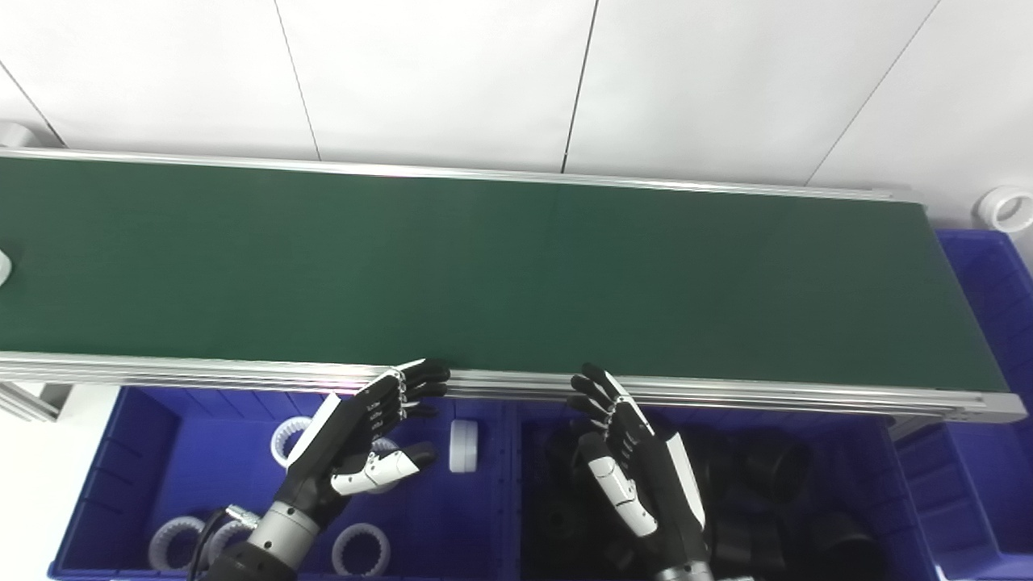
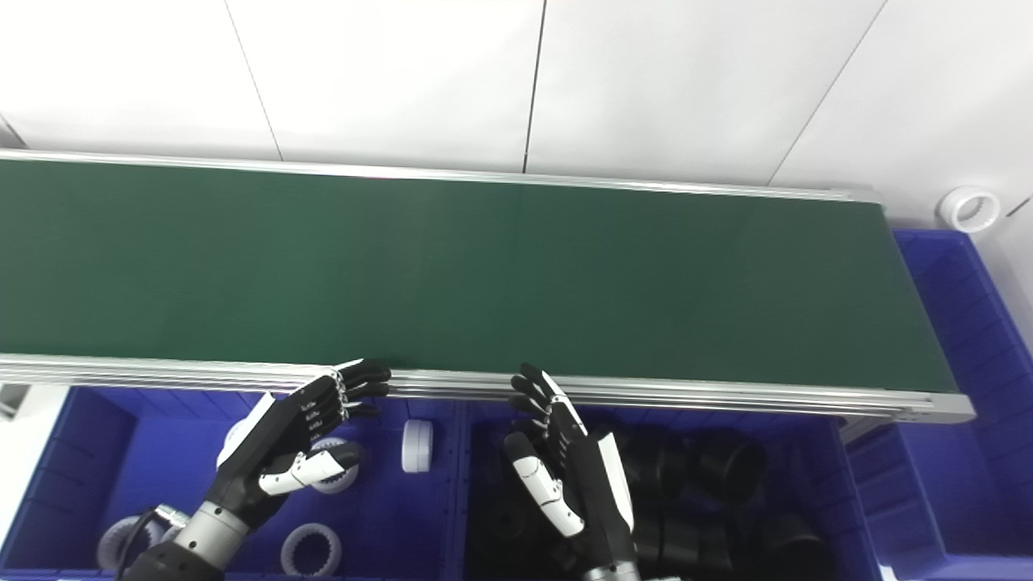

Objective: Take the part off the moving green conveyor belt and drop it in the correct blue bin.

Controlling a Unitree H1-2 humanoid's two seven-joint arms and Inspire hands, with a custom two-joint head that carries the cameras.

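The green conveyor belt (image 1: 484, 266) runs across the whole view from left to right, framed by silver rails, with a white panelled wall (image 1: 452, 73) behind it; the only thing on its surface is a sliver of a white part (image 1: 3, 266) at the far left edge of the left eye view, cut off by the frame so its form cannot be told. Below the near rail sit two blue bins side by side; the left blue bin (image 1: 145, 452) holds white toothed rings (image 1: 361, 549) scattered on its floor and one white disc (image 1: 462, 445) standing on edge near the dividing wall; the right blue bin (image 1: 880, 452) is filled with black cylindrical parts (image 1: 775, 468). A third blue bin (image 1: 984, 323) stands at the belt's right end, and a white ring (image 1: 1007, 208) lies beyond it near the wall. The left hand (image 1: 363, 436) hovers over the left bin with fingers spread and empty, its fingertips reaching the near rail; the right hand (image 1: 633, 460) hovers over the black parts, likewise spread and holding nothing, fingertips also reaching the rail.
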